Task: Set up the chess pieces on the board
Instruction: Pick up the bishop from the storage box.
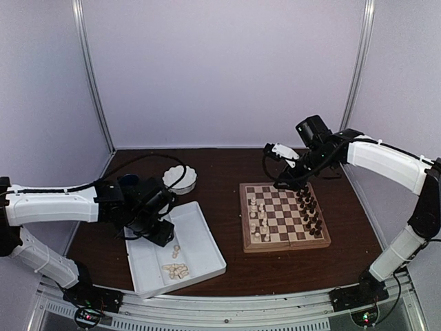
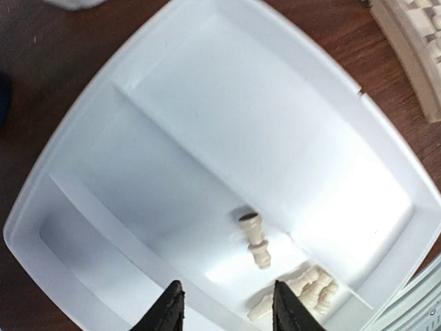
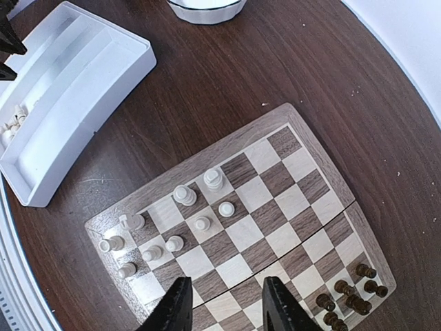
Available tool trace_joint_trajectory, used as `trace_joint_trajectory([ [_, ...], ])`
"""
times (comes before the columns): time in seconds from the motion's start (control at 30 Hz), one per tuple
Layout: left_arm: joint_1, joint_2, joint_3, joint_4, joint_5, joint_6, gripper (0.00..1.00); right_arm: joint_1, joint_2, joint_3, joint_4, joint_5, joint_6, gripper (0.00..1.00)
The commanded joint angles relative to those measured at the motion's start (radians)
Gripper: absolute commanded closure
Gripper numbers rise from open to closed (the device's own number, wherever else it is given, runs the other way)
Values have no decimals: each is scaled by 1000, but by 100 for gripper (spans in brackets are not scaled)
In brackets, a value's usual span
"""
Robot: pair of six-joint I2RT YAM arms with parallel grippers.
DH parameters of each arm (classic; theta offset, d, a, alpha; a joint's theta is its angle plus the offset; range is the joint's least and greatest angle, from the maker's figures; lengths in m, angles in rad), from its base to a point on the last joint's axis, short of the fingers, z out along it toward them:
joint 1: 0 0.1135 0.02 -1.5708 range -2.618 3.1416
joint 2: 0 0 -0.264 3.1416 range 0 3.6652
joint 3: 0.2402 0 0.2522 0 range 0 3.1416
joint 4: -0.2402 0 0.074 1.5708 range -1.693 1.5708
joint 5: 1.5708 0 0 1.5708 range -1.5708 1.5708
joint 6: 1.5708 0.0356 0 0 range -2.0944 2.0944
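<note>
And here's the square wooden chessboard with light tan and dark brown checks and a pale rim (image 1: 284, 217), lying flat, right of centre on the dark brown wood-grain bench (image 1: 220, 169). Small cream chessmen (image 3: 186, 221) stand loosely along the side of the board nearer the left arm. The dark brown-black chessmen (image 3: 348, 293) crowd the opposite edge (too tiny to tell one piece from another). The right end effector (image 3: 226, 289) hangs over the board with its jaws apart and nothing between them.

Over to the left, a white divided plastic tray (image 2: 172, 117) sits on the bench, with a strip of bare wood between it and the board. More cream chessmen (image 2: 300, 289) lie heaped toward its near end, and one other lies on its side just beside the heap. The left end effector (image 2: 227, 293) hovers above that tray, released and empty.

Behind the tray sits a round white dish (image 1: 180, 178). Pale lilac walls (image 1: 220, 69) and slim metal corner posts (image 1: 93, 76) close in the bench.
</note>
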Motion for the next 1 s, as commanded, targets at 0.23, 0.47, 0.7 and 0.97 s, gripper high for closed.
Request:
trace_joint_trajectory([
  [0.23, 14, 161, -8, -10, 75, -141, 53, -7, -12, -58, 60, -16, -33, 62],
  [0.47, 50, 233, 20, 53, 112, -144, 56, -18, -27, -71, 70, -19, -37, 62],
  [0.7, 77, 296, 35, 137, 154, -151, 56, -26, -19, -74, 71, -27, -36, 62],
  [0.97, 77, 373, 48, 105, 142, -166, 71, -29, -16, -74, 71, -35, -35, 62],
])
